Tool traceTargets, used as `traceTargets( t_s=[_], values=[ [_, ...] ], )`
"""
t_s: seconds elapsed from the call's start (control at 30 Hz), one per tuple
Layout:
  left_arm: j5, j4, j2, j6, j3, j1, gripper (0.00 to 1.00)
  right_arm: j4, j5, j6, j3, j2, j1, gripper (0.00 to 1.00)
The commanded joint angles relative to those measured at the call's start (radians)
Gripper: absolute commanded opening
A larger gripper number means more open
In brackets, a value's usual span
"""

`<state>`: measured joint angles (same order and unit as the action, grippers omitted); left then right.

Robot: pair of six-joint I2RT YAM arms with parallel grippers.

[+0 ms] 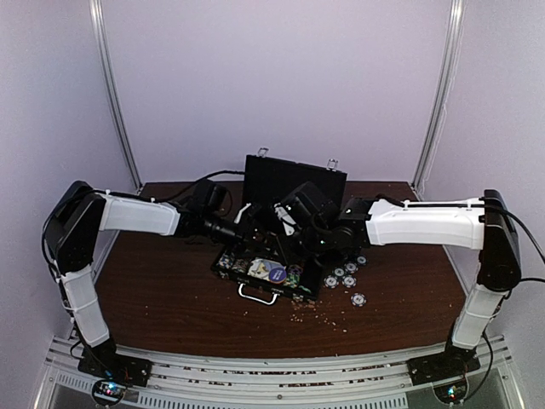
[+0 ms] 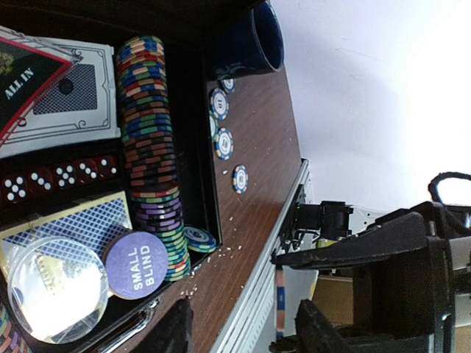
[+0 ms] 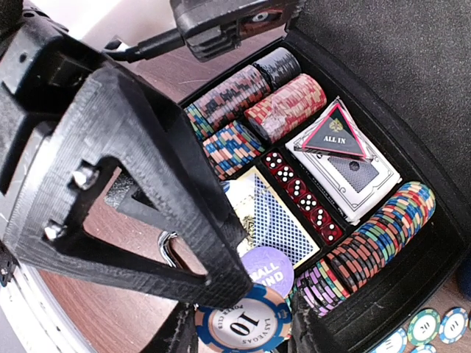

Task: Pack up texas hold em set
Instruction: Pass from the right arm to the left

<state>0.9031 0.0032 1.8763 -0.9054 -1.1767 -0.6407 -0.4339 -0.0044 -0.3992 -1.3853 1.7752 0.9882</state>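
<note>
The black briefcase (image 1: 255,285) lies open at mid-table with its lid (image 1: 294,179) upright. It holds rows of striped chips (image 2: 151,147), card decks (image 3: 346,170), red dice (image 3: 302,195) and a purple SMALL BLIND button (image 2: 138,254). My right gripper (image 3: 241,340) is shut on a blue and white "10" chip (image 3: 243,321) above the case's front. My left gripper (image 2: 249,334) is open, and that chip shows edge-on (image 2: 280,301) between its fingers. I cannot tell whether the left fingers touch it. Both grippers meet over the case (image 1: 268,227).
Several loose blue chips (image 1: 345,273) lie on the brown table right of the case, also seen in the left wrist view (image 2: 222,143). A dark blue cup (image 2: 254,40) stands beside the case. Crumbs (image 1: 315,315) are scattered by the silver handle (image 1: 258,295). The table's front rail (image 1: 272,366) is near.
</note>
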Motion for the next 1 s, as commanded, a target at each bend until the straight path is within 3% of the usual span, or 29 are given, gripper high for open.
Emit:
traceTargets(
  t_s=[0.0,0.3,0.63,0.97],
  values=[
    [0.067,0.084,0.017,-0.021,-0.038,-0.005,0.44,0.015,0.002,0.016,-0.03,0.019,0.006,0.25],
    [0.105,0.128,0.036,-0.045,-0.044,-0.009,0.21,0.017,0.005,0.018,-0.032,0.031,0.005,0.25],
    [0.084,0.039,0.059,-0.007,-0.079,-0.01,0.25,0.026,0.005,0.019,-0.039,0.035,0.004,0.24],
    [0.086,-0.001,0.077,0.008,-0.091,-0.015,0.2,0.027,0.011,0.019,-0.045,0.035,0.004,0.24]
  ],
)
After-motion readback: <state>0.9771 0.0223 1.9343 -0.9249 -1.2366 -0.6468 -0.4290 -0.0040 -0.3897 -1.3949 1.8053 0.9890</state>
